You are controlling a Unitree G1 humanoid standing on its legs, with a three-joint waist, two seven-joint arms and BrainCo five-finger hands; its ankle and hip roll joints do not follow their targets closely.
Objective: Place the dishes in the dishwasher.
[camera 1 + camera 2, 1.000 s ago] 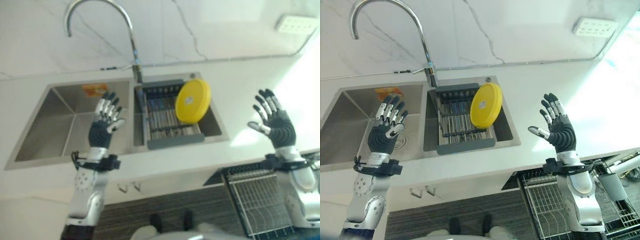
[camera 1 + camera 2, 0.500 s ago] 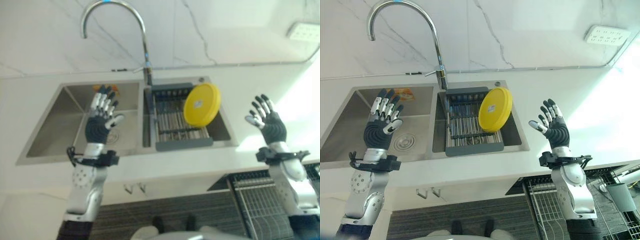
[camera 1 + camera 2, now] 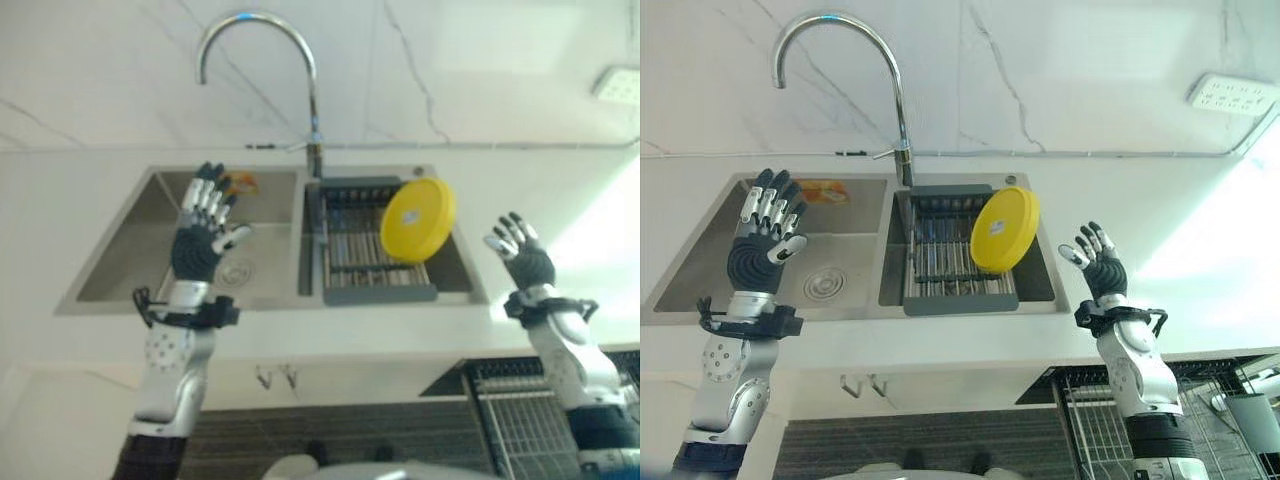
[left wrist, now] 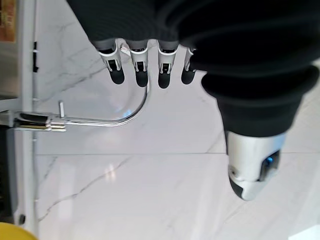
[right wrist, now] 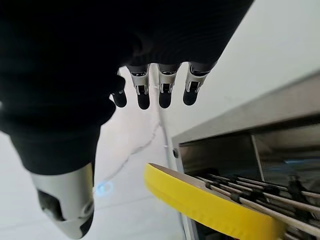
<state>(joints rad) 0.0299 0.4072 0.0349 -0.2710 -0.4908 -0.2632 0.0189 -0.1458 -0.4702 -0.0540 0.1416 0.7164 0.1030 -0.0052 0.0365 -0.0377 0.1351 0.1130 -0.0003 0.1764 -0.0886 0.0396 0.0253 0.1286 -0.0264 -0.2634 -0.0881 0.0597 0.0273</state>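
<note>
Nothing picked up yet: left hand (image 3: pixel 762 248) & right hand (image 3: pixel 1098 272) both spread, empty. Yellow plate (image 3: pixel 1004 229) leans in sink rack (image 3: pixel 955 303). Next imo: right hand reaches for it.

Yellow plate propped in the sink rack; dishwasher rack drawn out below.

The one dish is a round yellow plate (image 3: pixel 1004 230) with a pale patch at its centre. It stands tilted on edge at the right end of a dark rack (image 3: pixel 958 265) of metal bars that sits in the right basin of the steel sink (image 3: pixel 700 268). Its rim rests on the bars. No robot hand touches it. A wire dishwasher rack (image 3: pixel 1095 425) shows under the table edge at the lower right, well apart from the plate.
</note>
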